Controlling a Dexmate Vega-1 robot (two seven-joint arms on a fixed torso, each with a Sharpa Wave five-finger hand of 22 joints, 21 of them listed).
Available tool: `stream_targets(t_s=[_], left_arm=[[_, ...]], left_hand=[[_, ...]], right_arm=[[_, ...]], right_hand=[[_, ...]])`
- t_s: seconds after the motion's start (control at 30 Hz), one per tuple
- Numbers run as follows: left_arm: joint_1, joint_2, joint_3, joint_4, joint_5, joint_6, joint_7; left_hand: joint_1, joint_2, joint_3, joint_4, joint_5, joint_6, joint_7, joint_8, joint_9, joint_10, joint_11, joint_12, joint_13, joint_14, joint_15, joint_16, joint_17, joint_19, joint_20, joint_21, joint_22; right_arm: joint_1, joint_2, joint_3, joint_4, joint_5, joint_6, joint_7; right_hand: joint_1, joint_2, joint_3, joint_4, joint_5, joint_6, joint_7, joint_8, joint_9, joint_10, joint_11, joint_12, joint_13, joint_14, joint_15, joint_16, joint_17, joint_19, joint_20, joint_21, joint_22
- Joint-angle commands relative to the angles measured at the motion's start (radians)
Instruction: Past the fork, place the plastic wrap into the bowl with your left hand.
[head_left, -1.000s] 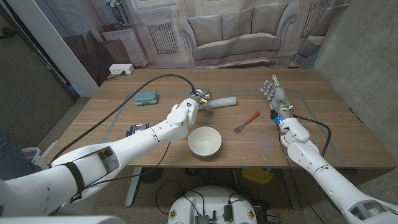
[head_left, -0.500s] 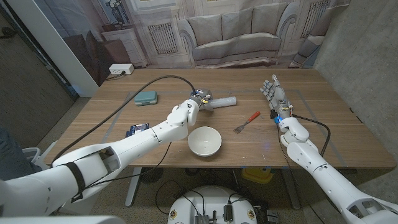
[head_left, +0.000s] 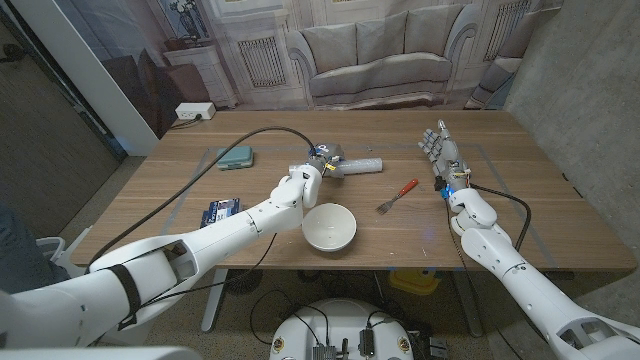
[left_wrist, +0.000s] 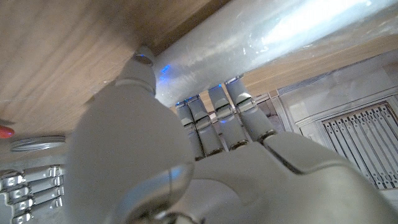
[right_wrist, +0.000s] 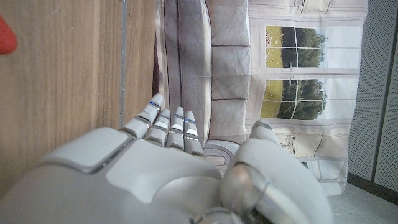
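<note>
Closest to the robot, just short of its left hand (head_left: 322, 160) and a little toward its body, sits the round white ceramic bowl (head_left: 329, 227) on the wooden table (head_left: 530, 200). Off to that hand's right, past the bowl, the small metal fork with the red handle (head_left: 398, 195) lies flat, well apart from the fingers.

The left hand itself is near the middle of the long silvery roll of plastic wrap (head_left: 358, 163), which lies on its side on the table and stretches away to both sides of the hand. In the left wrist view the fingers (left_wrist: 214, 118) curl up against the underside of the roll (left_wrist: 267, 37) and the thumb comes round the other side, so the hand looks wrapped around it, though I cannot tell how firm the hold is or whether the roll has left the table.

The grip sits near the roll's middle, but either end may sag or swing once raised, and the slick film could slide through the fingers. A swinging end might clip the bowl's rim, and the roll looks too long to lie inside it.

Farther right, the right hand (head_left: 440, 152) stands idle with fingers loosely apart, holding nothing. Beyond the left hand, to its left, lies a small teal case (head_left: 236, 157).
</note>
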Motion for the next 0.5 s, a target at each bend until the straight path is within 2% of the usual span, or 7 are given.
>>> stream_targets(t_s=[0.03,0.13,0.5], left_arm=[[-0.001,-0.026,0.004,0.056,-0.023,-0.036,0.062],[-0.004,-0.024,0.004,0.051,-0.024,-0.032,0.060],[-0.001,0.008,-0.013,-0.016,-0.036,-0.017,0.031]], left_hand=[[0.059,0.024,0.023,-0.002,-0.021,0.122,0.003,0.002,0.002,0.046,0.012,-0.013,0.003,0.069,-0.133,-0.004,0.001,0.047,-0.052,0.020,0.001],[0.081,0.028,0.031,-0.003,-0.035,0.164,0.002,0.002,0.002,0.085,0.010,-0.015,0.004,0.105,-0.133,-0.007,0.002,0.074,-0.054,0.029,0.000],[0.093,0.032,0.036,0.001,-0.048,0.183,0.008,-0.004,0.003,0.103,0.006,-0.024,0.005,0.131,-0.133,-0.011,0.002,0.091,-0.056,0.035,0.000]], right_arm=[[0.001,-0.008,0.000,-0.010,-0.004,-0.014,-0.009],[0.000,-0.009,0.001,-0.014,-0.003,-0.016,-0.011],[-0.003,-0.013,0.002,-0.027,-0.009,-0.019,-0.021]], right_hand=[[0.002,0.006,0.000,-0.001,-0.001,0.010,0.002,-0.003,0.002,0.003,0.004,0.000,0.001,0.004,0.006,-0.004,0.002,0.011,-0.011,-0.004,0.005],[0.002,0.006,0.000,-0.002,-0.001,0.009,0.002,-0.003,0.003,0.002,0.003,-0.001,0.001,0.005,0.008,-0.004,0.002,0.012,-0.011,-0.005,0.005],[0.002,0.007,-0.001,-0.003,0.000,0.011,0.003,-0.003,0.003,0.004,0.004,0.000,0.001,0.004,0.007,-0.004,0.002,0.013,-0.011,-0.008,0.005]])
